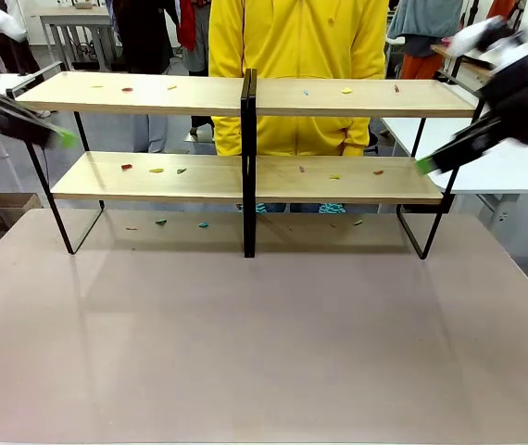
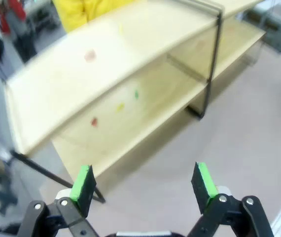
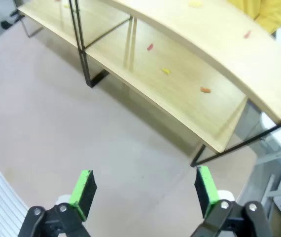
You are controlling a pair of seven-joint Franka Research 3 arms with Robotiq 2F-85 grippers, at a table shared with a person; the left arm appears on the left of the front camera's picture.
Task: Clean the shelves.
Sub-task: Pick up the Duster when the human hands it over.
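Two tiers of light-wood boards make up the shelves (image 1: 181, 93), standing across the far part of the pinkish table (image 1: 264, 352), with a central black post (image 1: 248, 167) splitting them into two bays. Small coloured scraps (image 1: 127, 90), red, yellow, green, blue and orange, dot both boards on either side of the post. A few more lie on the table under the lower board, left and right of the post. Cleaning looks not yet begun, since nothing is picked.

Left gripper (image 2: 143, 187) hovers off the shelves' outer end, far left of the post, about level with the gap between tiers. Its fingers are spread wide, with nothing between the green pads (image 2: 84, 182). Right gripper (image 3: 143, 190) mirrors it far right of the post, near the lower board's end, fingers released, empty. Each arm sits at its own bay's outer end, likely so each covers its side of the post without crossing. Person in yellow hoodie (image 1: 296, 56) stands right behind the post. The left wrist view is smeared, so fine detail is lost there.

Likely next step is to reach in over a board for the nearest scrap. The lower tier probably needs a low, flat approach under the top board. The black end bars could get clipped.
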